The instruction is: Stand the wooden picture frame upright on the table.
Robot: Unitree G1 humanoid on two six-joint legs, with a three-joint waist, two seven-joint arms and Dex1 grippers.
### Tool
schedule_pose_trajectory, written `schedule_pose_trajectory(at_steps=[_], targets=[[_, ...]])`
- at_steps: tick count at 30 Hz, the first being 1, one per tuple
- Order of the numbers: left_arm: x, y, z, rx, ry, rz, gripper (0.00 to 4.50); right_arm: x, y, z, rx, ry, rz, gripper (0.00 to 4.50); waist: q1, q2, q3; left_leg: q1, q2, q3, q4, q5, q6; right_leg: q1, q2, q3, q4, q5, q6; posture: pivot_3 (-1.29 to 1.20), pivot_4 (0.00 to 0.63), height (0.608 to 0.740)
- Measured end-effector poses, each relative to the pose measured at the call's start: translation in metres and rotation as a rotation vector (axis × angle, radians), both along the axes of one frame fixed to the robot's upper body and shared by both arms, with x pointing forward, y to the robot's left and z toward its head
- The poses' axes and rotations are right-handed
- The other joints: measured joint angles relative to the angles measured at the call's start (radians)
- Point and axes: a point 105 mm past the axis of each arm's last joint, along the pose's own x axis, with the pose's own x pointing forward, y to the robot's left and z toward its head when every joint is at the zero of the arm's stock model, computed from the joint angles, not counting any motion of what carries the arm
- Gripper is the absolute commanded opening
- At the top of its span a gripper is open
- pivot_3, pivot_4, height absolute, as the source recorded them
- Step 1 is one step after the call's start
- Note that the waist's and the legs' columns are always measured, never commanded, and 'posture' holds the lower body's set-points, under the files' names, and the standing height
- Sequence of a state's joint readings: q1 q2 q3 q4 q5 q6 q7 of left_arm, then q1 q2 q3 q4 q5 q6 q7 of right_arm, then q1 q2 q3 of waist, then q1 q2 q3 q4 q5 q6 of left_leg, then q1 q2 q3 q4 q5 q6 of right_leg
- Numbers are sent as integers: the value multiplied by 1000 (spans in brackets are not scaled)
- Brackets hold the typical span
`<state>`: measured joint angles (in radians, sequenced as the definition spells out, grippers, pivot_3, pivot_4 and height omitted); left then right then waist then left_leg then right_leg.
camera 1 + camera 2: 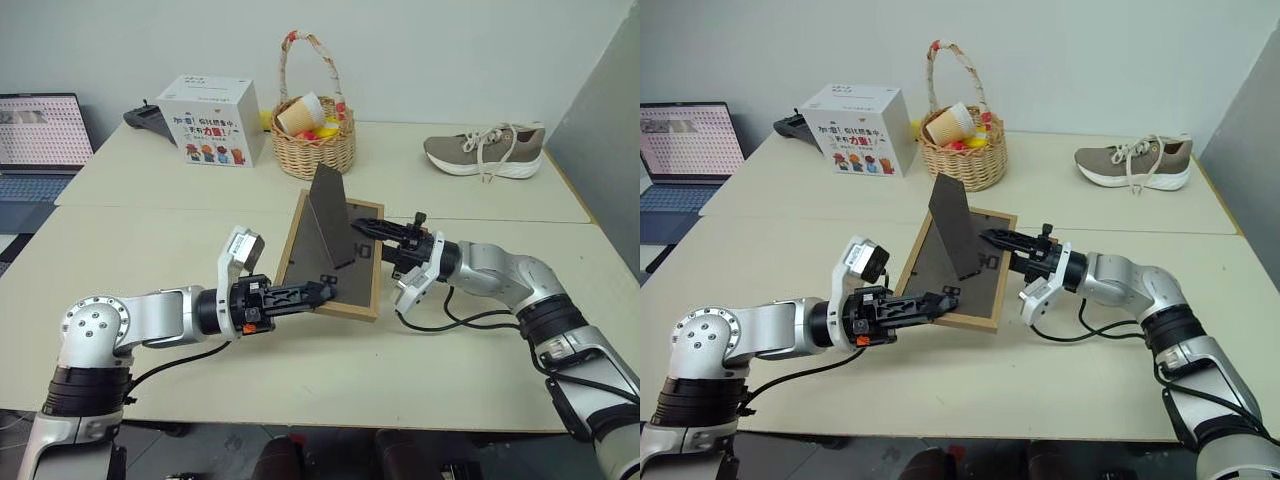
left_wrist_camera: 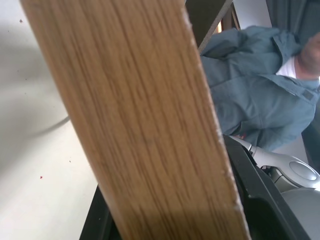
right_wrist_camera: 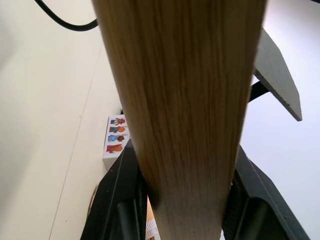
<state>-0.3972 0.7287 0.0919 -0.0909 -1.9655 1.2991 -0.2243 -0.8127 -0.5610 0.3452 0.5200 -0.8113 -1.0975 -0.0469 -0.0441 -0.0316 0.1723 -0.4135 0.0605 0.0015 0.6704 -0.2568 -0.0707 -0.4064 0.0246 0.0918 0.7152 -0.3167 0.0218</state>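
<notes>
My left gripper (image 1: pixel 318 293) is clamped on the near-left corner of the small rectangular light-wood picture frame (image 1: pixel 365 308), which sits back-up and tilted over the middle of the pale cream table (image 1: pixel 180 240) with its dark fold-out stand (image 1: pixel 331 215) sticking up. My right gripper (image 1: pixel 372 233) pinches the frame's right rail. It seems light and rigid to me, but the smooth wood could slip and any glass is fragile, so I'd keep to the rails, never the thin stand.
</notes>
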Motion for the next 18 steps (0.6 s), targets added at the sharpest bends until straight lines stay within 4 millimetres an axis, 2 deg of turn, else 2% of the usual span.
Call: schedule_pose_trajectory(at_steps=[4,6,10,11,14,18], targets=[[5,2,4,26,-37,55,2834,2,-5,-2,4,51,-4,1313,-1,0,0,0,0,0,0,0,0,0,0,0,0,0,0,0,150,740],[8,5,6,22,-37,77,3416,2,-6,-2,12,89,1,1313,-1,0,0,0,0,0,0,0,0,0,0,0,0,0,0,0,150,740],[21,24,22,-5,-102,220,4314,11,-9,-5,66,239,-17,1312,-6,0,0,0,1,0,1,0,0,1,0,0,0,0,0,0,150,740],[20,30,25,-3,-126,269,4498,16,-6,-6,89,313,-28,1312,-13,0,0,0,2,0,0,0,1,1,0,0,0,0,0,0,150,740],[13,44,22,68,-159,377,4500,35,3,-14,186,615,-57,1310,-23,-1,0,1,4,-1,-1,0,0,1,-1,0,0,0,0,0,150,740],[10,62,-3,403,-261,527,4500,52,15,-37,301,1200,-22,1310,-14,1,1,2,3,-3,-2,0,1,2,-2,-3,0,0,0,0,150,740]])
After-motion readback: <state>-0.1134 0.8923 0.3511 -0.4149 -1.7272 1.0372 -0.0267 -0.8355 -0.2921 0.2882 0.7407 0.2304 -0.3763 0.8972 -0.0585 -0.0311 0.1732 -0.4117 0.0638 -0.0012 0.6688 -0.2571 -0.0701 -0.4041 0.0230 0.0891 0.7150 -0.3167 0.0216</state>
